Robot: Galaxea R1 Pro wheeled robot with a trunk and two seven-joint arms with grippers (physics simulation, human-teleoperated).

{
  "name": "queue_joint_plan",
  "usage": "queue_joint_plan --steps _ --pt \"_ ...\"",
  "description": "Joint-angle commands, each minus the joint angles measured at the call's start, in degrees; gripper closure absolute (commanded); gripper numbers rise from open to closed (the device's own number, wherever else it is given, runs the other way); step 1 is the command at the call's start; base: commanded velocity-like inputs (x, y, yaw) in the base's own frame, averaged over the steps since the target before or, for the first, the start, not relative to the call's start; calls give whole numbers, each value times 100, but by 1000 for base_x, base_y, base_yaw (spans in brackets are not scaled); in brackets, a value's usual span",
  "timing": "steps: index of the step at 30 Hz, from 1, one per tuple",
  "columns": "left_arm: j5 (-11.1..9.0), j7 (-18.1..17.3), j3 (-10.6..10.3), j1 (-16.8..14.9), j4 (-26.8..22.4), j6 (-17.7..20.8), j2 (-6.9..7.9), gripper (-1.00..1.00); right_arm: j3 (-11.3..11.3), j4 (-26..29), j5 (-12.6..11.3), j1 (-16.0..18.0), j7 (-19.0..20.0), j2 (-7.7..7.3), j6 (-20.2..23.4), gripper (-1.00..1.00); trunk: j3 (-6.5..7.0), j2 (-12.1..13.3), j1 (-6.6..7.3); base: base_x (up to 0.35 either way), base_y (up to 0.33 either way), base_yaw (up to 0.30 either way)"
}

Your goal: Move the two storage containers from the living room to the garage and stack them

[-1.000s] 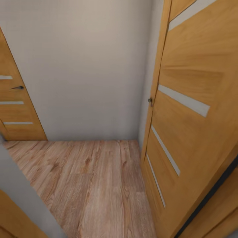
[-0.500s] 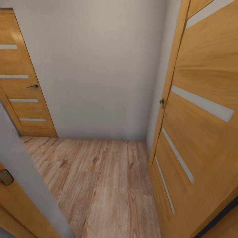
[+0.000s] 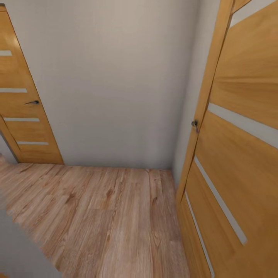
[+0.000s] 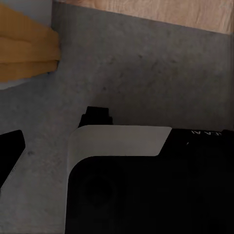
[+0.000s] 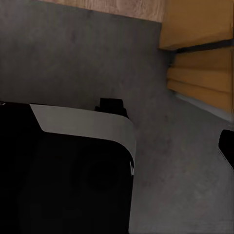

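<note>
The two storage containers are out of view. The head view looks into a narrow passage with a light wood-plank floor (image 3: pixel 100 216) and a white wall (image 3: pixel 116 85). In both wrist views the dark grey concrete floor (image 4: pixel 146 73) (image 5: pixel 73 58) lies under my black-and-white base (image 4: pixel 146 185) (image 5: pixel 63 170). A strip of wood planks (image 4: pixel 146 12) borders it at the far side. A dark tip (image 4: pixel 9 156) shows at the edge of the left wrist view and another dark tip (image 5: pixel 227 146) in the right wrist view. Neither shows how the jaws stand.
An orange-brown door (image 3: pixel 239 154) stands open close on the right, its handle (image 3: pixel 195 124) at the far edge. A second door (image 3: pixel 23 116) is shut at the far left. A grey wall edge (image 3: pixel 19 251) cuts into the lower left. Orange door frames (image 4: pixel 24 48) (image 5: pixel 200 53) flank my base.
The head camera has moved, so the whole picture shifted. The grey wall edge at the left has slid down and out, and the right-hand door now looms larger.
</note>
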State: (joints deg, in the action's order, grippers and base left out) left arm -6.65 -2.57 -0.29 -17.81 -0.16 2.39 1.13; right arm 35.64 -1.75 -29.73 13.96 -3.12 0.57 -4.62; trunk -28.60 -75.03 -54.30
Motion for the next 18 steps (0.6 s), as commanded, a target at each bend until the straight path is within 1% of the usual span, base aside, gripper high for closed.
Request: queue_joint_plan --steps 1,6,9,12,18 --pt "-62 -24 -6 -3 -2 25 4 -100 48 -18 -50 4 -4 5 -30 -100 -5 -3 -3 316 0 0" --pt "-65 -24 -6 -3 -2 25 5 -100 48 -18 -50 2 -4 6 -30 -100 -5 -3 -3 301 0 0" --pt "-65 -24 -6 -3 -2 25 9 -100 48 -18 -50 6 -4 8 -30 -100 -5 -3 -3 230 0 0" --pt "-79 -24 -6 -3 -2 25 10 -100 48 -18 -50 4 -4 9 -30 -100 -5 -3 -3 84 0 0" --pt "-106 -17 -6 -3 -2 25 4 -100 48 -18 -50 5 -4 5 -30 -100 -5 -3 -3 15 0 0"
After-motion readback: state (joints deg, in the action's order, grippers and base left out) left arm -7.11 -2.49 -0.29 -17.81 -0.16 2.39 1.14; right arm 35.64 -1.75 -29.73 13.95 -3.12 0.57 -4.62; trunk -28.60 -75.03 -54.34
